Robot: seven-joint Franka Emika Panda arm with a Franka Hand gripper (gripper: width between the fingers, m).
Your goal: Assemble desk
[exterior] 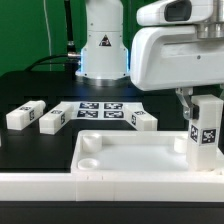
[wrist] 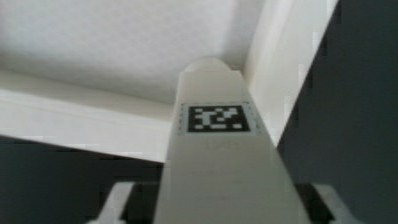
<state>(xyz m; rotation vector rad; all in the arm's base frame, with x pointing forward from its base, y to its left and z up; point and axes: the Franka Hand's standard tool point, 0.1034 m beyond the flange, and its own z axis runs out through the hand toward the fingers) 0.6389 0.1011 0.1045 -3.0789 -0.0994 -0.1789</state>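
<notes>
The desk panel (exterior: 140,157), a wide white rimmed tray with round corner sockets, lies at the front of the black table. My gripper (exterior: 203,110) is shut on one white leg (exterior: 207,138), held upright with its tag facing out, over the panel's corner on the exterior view's right. In the wrist view the same leg (wrist: 217,140) runs out from between my fingers (wrist: 125,197), its tip close to the panel's corner (wrist: 107,50). I cannot tell whether the tip touches the socket. Three more legs (exterior: 22,116) (exterior: 52,120) (exterior: 145,121) lie loose behind the panel.
The marker board (exterior: 100,110) lies flat behind the loose legs, in front of the robot base (exterior: 103,50). A long white rail (exterior: 60,187) edges the table's front. Cables hang at the back on the exterior view's left.
</notes>
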